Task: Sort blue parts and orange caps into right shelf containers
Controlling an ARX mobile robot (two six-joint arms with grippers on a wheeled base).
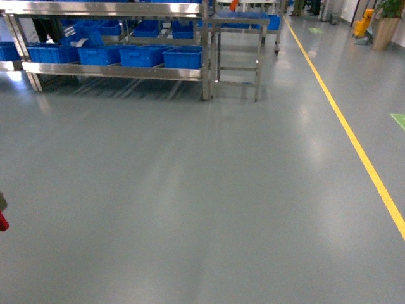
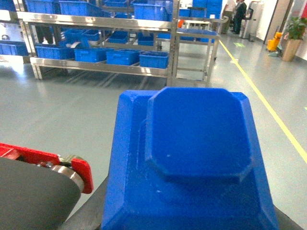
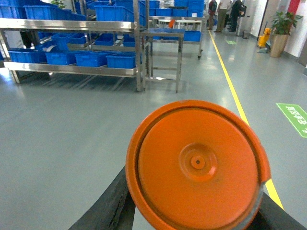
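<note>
While the shelf (image 1: pixel 114 71) is standing well ahead across the grey floor (image 1: pixel 202 202) with blue containers (image 1: pixel 182 57) sitting in a row on its lower level, the left tool is carrying a blue part (image 2: pixel 192 158) that is filling its wrist view. The right tool is gripping an orange cap (image 3: pixel 197 163) face-on to its camera, dark fingers (image 3: pixel 112 203) showing behind it.

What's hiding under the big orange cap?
Under the orange cap only dark pincer fingers poke out on both sides, over grey floor. The cap covers the rest of the pincer, so the grip itself cannot be seen.
</note>
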